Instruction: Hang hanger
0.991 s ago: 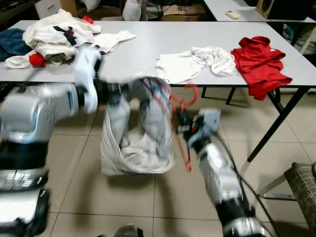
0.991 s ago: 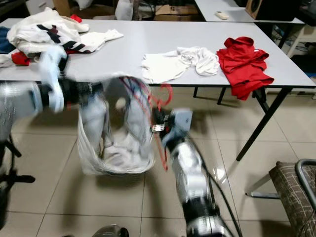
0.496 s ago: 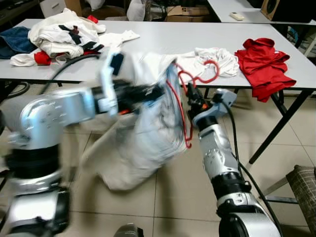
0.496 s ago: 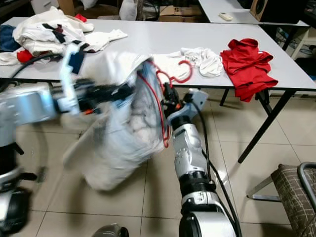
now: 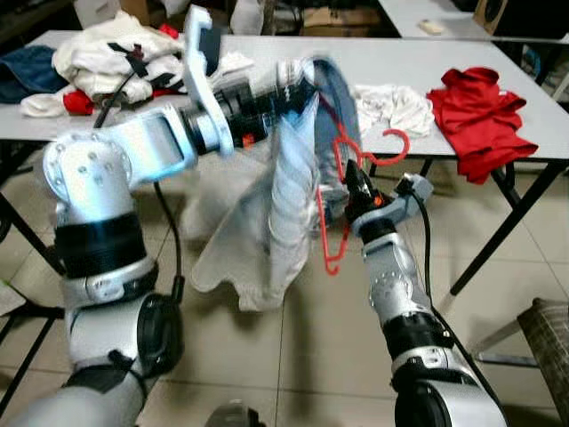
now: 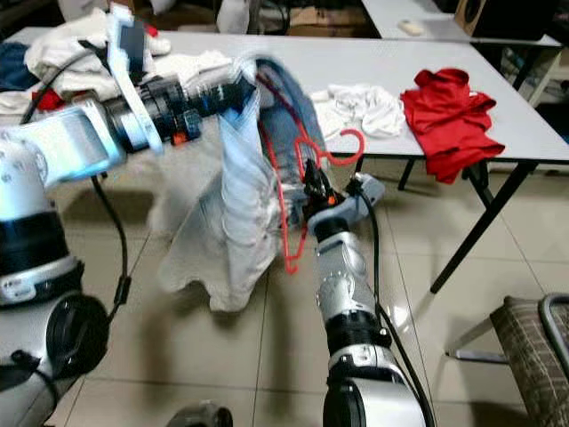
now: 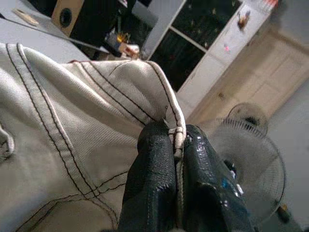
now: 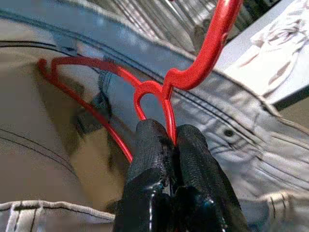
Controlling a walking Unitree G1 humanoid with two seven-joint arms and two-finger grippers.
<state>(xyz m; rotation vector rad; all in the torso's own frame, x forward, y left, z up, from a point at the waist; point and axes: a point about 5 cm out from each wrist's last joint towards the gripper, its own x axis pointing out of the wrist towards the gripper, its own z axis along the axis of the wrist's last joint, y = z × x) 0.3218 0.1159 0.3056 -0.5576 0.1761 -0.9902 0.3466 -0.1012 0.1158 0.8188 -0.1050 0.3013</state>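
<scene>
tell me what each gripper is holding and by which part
The left gripper pinches the pale garment by a stitched hem edge. The right gripper is shut on the red hanger at its neck, just below the hook.

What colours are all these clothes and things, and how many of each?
Red: 2, the hanger and the red garment on the table.
White or pale: 3, the held garment, the white cloth, the clothes pile.
Blue: 1, the blue cloth.
Total: 6.
</scene>
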